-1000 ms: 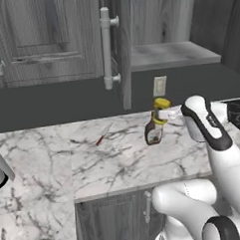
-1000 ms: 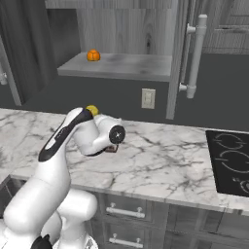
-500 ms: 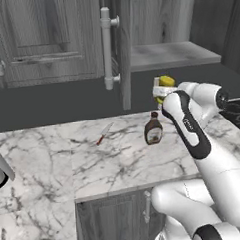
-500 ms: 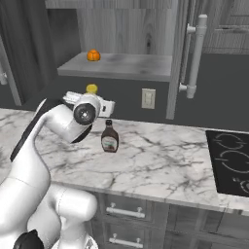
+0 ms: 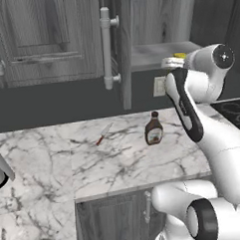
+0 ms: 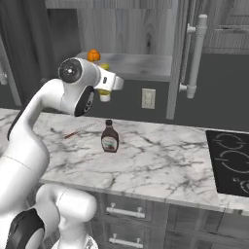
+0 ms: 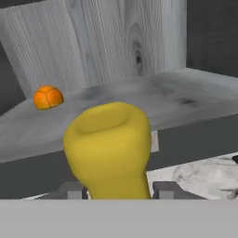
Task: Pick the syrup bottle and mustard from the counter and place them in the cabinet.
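A small red-handled knife [image 5: 103, 135] lies on the white grey-veined marble tabletop [image 5: 54, 165], left of the upright dark brown syrup bottle [image 5: 153, 128] with its pale label. At the grey wood-grain cabinet [image 5: 153, 54], the fingers [image 7: 119, 190] clamp the smooth yellow mustard bottle [image 7: 109, 148] before the shelf; an orange fruit [image 7: 48, 97] sits on the shelf.

Cabinet [image 5: 53, 40], upper left of the left base view: grey wood grain, matt, with a smooth pale bar handle [image 5: 106, 48]. Counter [image 6: 160, 160], lower centre of the right base view: white marble, grey-veined, polished. Syrup bottle [image 6: 110, 137]: dark brown, slightly glossy. Mustard [image 7: 109, 148], centre of the hand view: smooth yellow plastic, matt. Shelf [image 7: 139, 100]: grey wood grain
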Robot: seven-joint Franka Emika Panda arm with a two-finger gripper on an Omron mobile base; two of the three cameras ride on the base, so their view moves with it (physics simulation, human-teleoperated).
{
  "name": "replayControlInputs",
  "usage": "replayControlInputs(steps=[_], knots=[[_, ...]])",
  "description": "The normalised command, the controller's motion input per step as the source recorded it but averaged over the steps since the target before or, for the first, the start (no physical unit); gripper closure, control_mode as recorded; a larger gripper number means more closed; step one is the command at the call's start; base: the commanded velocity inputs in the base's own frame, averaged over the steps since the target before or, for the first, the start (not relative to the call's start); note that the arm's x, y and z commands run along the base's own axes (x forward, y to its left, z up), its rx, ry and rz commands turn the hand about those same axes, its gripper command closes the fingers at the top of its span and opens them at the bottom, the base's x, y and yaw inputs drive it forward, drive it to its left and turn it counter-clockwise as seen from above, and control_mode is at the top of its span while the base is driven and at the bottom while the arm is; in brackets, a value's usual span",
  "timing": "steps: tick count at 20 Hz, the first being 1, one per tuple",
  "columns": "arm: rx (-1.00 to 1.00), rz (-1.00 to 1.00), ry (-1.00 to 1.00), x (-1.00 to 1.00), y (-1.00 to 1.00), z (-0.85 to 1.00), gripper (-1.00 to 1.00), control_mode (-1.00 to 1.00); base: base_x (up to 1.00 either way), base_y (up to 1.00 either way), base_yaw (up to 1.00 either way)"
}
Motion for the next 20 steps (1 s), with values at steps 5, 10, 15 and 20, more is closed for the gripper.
replayControlInputs(steps=[5, 10, 15, 20], knots=[[-0.08, -0.05, 0.09, -0.36, -0.47, 0.61, 1.00, -1.00, 0.00, 0.00, 0.00], [0.08, -0.01, -0.12, -0.14, -0.07, 0.14, 1.00, -1.00, 0.00, 0.00, 0.00], [0.13, 0.00, -0.17, -0.05, -0.08, 0.15, 1.00, -1.00, 0.00, 0.00, 0.00], [0.03, -0.01, -0.09, 0.10, 0.04, 0.00, 1.00, -1.00, 0.00, 0.00, 0.00]])
